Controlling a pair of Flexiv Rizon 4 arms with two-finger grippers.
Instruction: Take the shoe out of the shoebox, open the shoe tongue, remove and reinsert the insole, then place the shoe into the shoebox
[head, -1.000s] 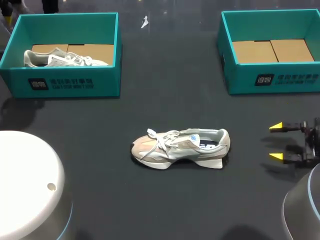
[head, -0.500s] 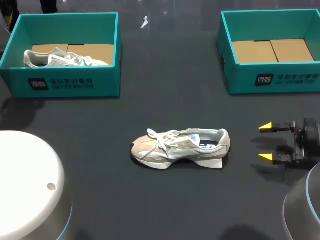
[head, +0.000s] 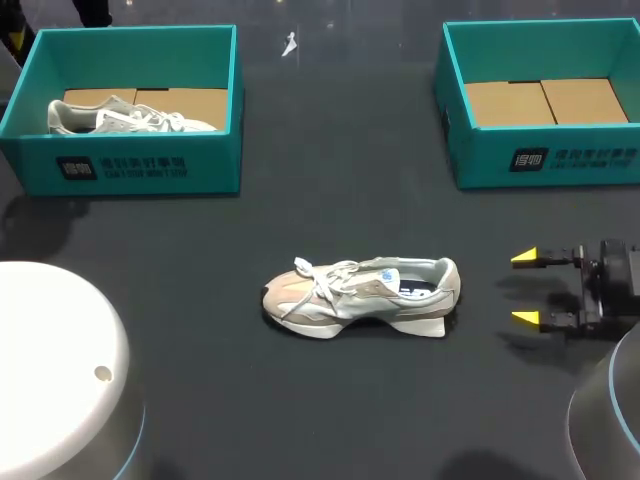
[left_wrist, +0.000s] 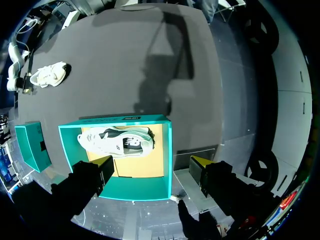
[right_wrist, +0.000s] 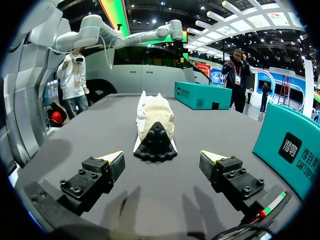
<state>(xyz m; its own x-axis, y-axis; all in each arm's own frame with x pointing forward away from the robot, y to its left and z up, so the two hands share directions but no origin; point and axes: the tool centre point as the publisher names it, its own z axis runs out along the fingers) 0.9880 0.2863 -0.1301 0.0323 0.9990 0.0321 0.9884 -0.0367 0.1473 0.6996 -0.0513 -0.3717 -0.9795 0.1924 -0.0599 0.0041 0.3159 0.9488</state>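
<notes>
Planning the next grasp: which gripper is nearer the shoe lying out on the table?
Right. The right gripper is open, a short way off the heel of the shoe. The left gripper hangs above the left shoebox, far from it.

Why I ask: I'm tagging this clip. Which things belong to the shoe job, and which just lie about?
Job: shoe on the table; empty shoebox at right; right gripper, open.
Lying about: left shoebox; second shoe in it; white scrap.
</notes>
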